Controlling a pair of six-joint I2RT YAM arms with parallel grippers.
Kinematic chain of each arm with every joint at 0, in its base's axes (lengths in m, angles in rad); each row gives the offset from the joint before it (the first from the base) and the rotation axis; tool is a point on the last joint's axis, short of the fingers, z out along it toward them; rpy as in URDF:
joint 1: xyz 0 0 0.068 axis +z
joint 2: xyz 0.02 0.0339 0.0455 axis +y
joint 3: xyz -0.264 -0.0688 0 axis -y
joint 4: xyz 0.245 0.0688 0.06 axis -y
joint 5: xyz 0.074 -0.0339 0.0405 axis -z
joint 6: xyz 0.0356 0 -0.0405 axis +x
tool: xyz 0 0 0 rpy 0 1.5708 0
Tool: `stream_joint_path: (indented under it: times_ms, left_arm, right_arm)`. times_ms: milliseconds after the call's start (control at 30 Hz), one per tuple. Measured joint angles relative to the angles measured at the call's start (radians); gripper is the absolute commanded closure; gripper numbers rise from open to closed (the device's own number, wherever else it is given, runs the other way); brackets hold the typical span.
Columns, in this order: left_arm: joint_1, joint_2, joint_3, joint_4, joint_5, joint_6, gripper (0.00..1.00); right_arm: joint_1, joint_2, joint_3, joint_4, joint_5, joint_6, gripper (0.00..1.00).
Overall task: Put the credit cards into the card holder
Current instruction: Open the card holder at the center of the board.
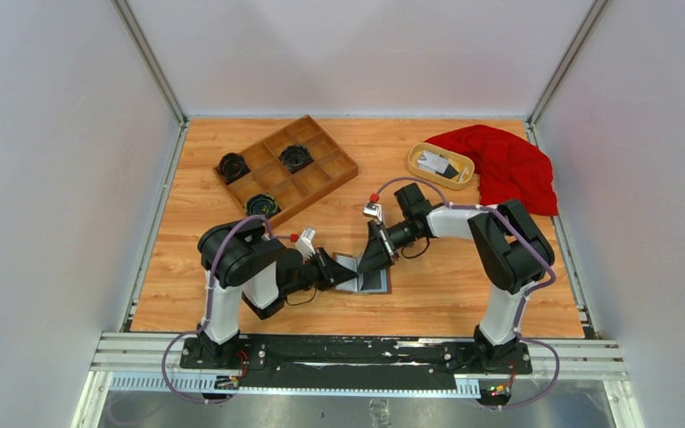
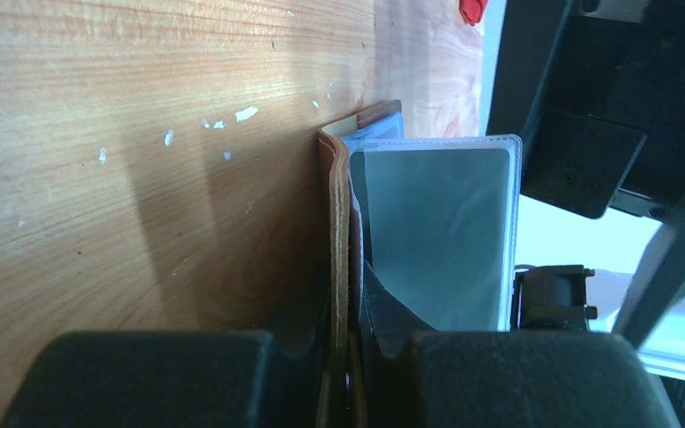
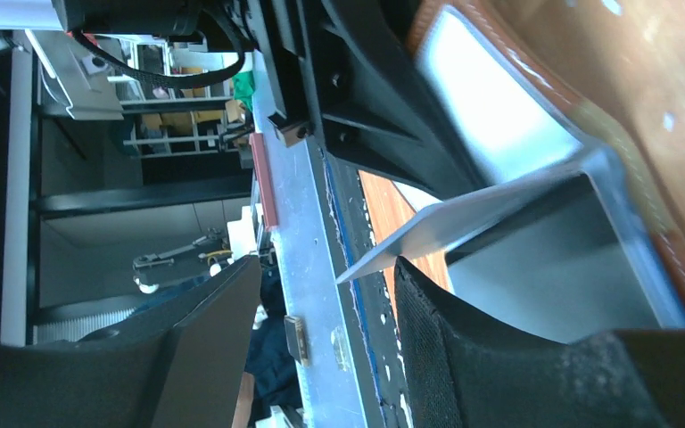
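Note:
The card holder (image 1: 370, 282) lies open on the table between the two arms. My left gripper (image 1: 330, 269) is shut on its brown leather flap (image 2: 339, 259), and the grey-blue pockets (image 2: 437, 223) stand up beside the flap. My right gripper (image 1: 376, 254) is open right over the pockets (image 3: 553, 267). A whitish plastic page of the holder stands up at a slant and rests against one finger (image 3: 464, 348), not clamped. Credit cards (image 1: 435, 163), whitish and dark, lie in the oval yellow dish (image 1: 416, 166) at the back right.
A wooden compartment tray (image 1: 317, 178) holding black round parts (image 1: 296, 158) stands at the back left. A red cloth (image 1: 504, 165) lies at the back right beside the dish. White walls close in three sides.

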Motion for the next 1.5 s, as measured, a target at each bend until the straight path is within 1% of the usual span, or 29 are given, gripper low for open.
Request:
stream_joint_path:
  times_ms: [200, 400, 667, 833, 933, 1000, 1100, 1200, 1267, 1333, 1367, 1433, 1500]
  left_arm:
    - [0.0, -0.013, -0.01, -0.004, -0.002, 0.001, 0.72]
    - [0.0, -0.068, -0.027, -0.037, -0.013, 0.013, 0.65]
    - [0.015, -0.135, -0.074, -0.074, -0.023, 0.027, 0.61]
    - [0.041, -0.207, -0.116, -0.105, -0.03, 0.044, 0.59]
    - [0.058, -0.27, -0.134, -0.153, -0.035, 0.063, 0.58]
    - [0.072, -0.34, -0.145, -0.214, -0.041, 0.084, 0.57]
    - [0.085, -0.488, -0.151, -0.36, -0.062, 0.135, 0.53]
    - [0.087, -0.707, -0.146, -0.577, -0.093, 0.204, 0.49]
    - [0.087, -0.878, -0.132, -0.713, -0.116, 0.251, 0.49]
    - [0.087, -1.006, -0.107, -0.814, -0.131, 0.289, 0.51]
    - [0.087, -1.038, -0.098, -0.843, -0.133, 0.301, 0.53]
    - [0.087, -1.07, -0.079, -0.892, -0.128, 0.319, 0.58]
    - [0.087, -1.062, -0.062, -0.929, -0.116, 0.328, 0.62]
  right_arm:
    - [0.047, 0.011, 0.046, 0.013, -0.008, 0.0, 0.4]
    - [0.048, 0.06, 0.059, 0.022, -0.009, 0.001, 0.4]
    - [0.048, 0.113, 0.064, 0.027, -0.01, 0.007, 0.4]
    - [0.048, 0.117, 0.067, 0.031, -0.01, 0.009, 0.4]
    - [0.048, 0.117, 0.069, 0.034, -0.009, 0.009, 0.4]
    - [0.048, 0.117, 0.069, 0.037, -0.006, 0.009, 0.4]
    - [0.048, 0.117, 0.071, 0.037, 0.0, 0.009, 0.4]
    - [0.048, 0.117, 0.071, 0.038, 0.006, 0.008, 0.4]
    - [0.048, 0.117, 0.072, 0.037, 0.008, 0.008, 0.4]
    - [0.048, 0.117, 0.074, 0.036, 0.008, 0.008, 0.4]
    - [0.049, 0.117, 0.077, 0.035, 0.008, 0.007, 0.4]
    - [0.05, 0.117, 0.084, 0.032, 0.008, 0.003, 0.4]
    - [0.05, 0.112, 0.089, 0.027, 0.008, -0.003, 0.4]
